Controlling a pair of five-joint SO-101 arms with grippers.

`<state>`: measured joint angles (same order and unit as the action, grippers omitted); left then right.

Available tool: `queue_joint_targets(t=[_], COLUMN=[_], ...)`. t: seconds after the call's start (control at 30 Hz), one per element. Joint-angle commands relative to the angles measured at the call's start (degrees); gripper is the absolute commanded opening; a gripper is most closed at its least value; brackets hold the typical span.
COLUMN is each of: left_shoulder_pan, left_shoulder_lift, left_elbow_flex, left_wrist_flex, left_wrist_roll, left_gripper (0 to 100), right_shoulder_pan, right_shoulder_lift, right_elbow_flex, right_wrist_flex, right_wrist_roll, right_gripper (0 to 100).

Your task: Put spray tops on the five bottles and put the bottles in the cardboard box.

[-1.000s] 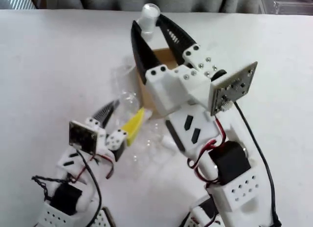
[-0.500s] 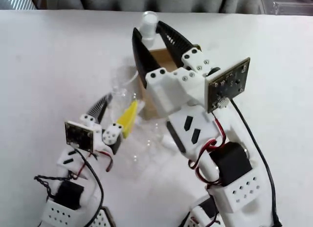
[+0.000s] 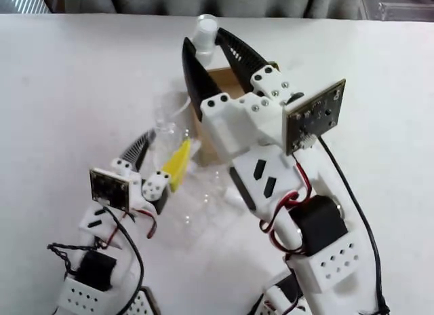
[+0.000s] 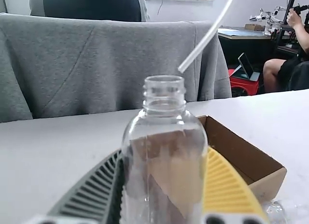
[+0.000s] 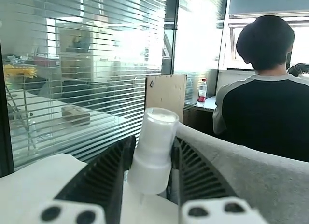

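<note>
Clear plastic bottle, long axis upright, is pointing its open threaded neck upward, near the brown cardboard box on the white counter. My left pincer is gripping its rounded body. My right pincer is clamping the white cylindrical spray top, whose thin tube is slanting down toward the neck.

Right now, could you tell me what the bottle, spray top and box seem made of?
Bottle: clear glossy plastic, probably; you see straight through it. Spray top: opaque white plastic, smooth by the look. Box: brown matte cardboard, with raw cut edges.
</note>
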<state>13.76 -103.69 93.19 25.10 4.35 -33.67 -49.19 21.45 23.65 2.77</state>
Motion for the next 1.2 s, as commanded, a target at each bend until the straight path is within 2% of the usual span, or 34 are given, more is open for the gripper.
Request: queue_joint_targets(t=[0.0,0.37,0.6,1.17], left_shoulder_pan=[-0.4,-0.4,-0.66,-0.75], left_shoulder_lift=[0.13,0.13,0.13,0.13], left_elbow_flex=[-0.26,0.35,0.35,0.18], left_wrist_flex=[-1.67,-2.11,-2.11,-2.02], left_wrist_roll=[-0.53,-0.53,-0.53,-0.53], left_gripper=[2,2,2,2], right_shoulder_pan=[-0.4,-0.66,-4.88,-2.15], right_shoulder_lift=[2.24,3.82,3.91,3.91], right_elbow_flex=[-4.66,-5.1,-5.01,-5.45], right_wrist_flex=[-1.1,0.13,2.42,1.89], right_wrist_roll=[0.53,0.0,0.35,0.53], right_gripper=[1.8,1.6,1.6,1.7])
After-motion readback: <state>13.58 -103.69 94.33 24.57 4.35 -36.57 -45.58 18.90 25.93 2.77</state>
